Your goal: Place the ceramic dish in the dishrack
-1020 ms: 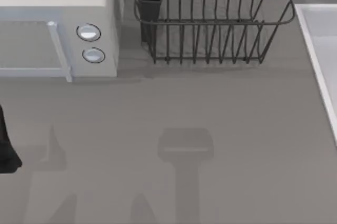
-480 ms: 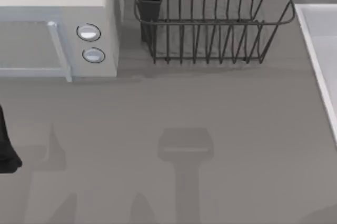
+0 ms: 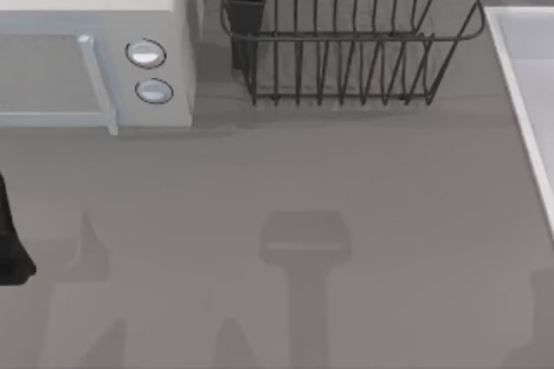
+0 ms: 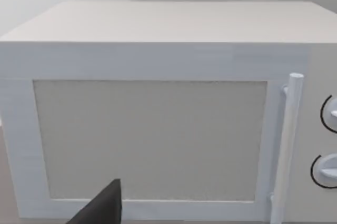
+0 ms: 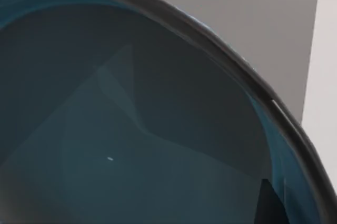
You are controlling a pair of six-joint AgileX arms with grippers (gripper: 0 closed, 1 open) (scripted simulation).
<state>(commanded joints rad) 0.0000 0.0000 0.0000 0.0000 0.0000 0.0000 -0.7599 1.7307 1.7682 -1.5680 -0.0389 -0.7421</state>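
**A:** How far along are you looking at, then?

**B:** You are seeing an early stage. The dishrack (image 3: 346, 35) is sitting at the far side of the table (image 3: 286, 178), right of the microwave (image 3: 95, 40), and none of its bars are holding anything yet. The ceramic dish (image 5: 121, 129) is showing up very close in the right wrist view, a dark teal bowl with a black rim, so you can judge that the right arm is carrying it or hovering right at it. Carrying it across to the rack and setting it between the bars is all still to come.

**A:** And the grippers?

**B:** You cannot tell how the right gripper's jaws are standing; only a dark sliver is peeking in beside the dish's rim. The left arm (image 3: 10, 239) is sitting parked at the table's left edge, facing the microwave door, and you cannot tell its jaws either.

**A:** Anything changing against the earlier frames?

**B:** You are watching a shadow (image 3: 532, 334) growing at the near right corner of the table. A second ago it was absent; now it is reaching higher. Rack, microwave and left arm are staying put.
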